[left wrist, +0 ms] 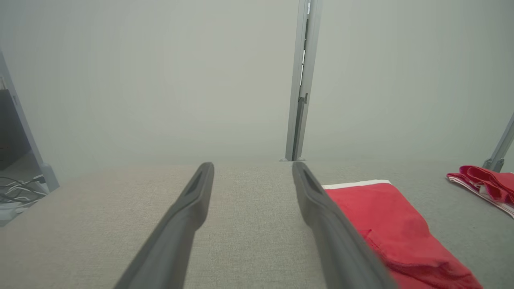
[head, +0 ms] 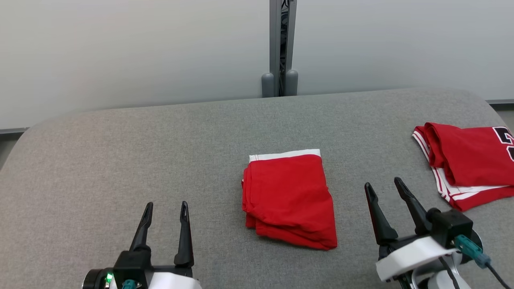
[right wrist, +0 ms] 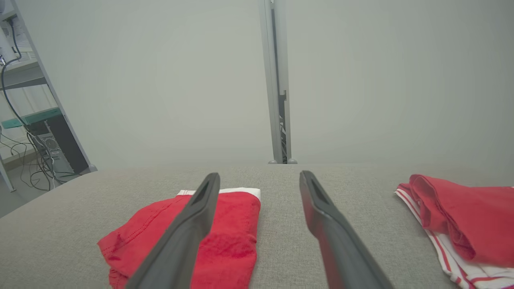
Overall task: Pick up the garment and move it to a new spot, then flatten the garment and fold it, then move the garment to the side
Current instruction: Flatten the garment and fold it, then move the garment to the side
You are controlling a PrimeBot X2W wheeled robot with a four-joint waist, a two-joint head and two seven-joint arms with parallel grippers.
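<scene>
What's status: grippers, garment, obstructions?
Left gripper open, empty. Right gripper open, empty. Folded red garment lies between them on grey surface. Second red garment far right, apart.

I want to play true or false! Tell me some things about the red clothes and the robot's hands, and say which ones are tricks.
1. The folded garment lies in a neat red stack with a white band along its far edge. True.
2. The left gripper is holding the folded garment. False: it is open, holds nothing, and sits off to the garment's left without touching it.
3. A second garment, red with white stripes, lies at the right edge of the head view. True.
4. The right gripper is pinched shut. False: its two fingers stand apart, with nothing between them.
5. The two garments touch each other. False: bare grey surface lies between them.
</scene>
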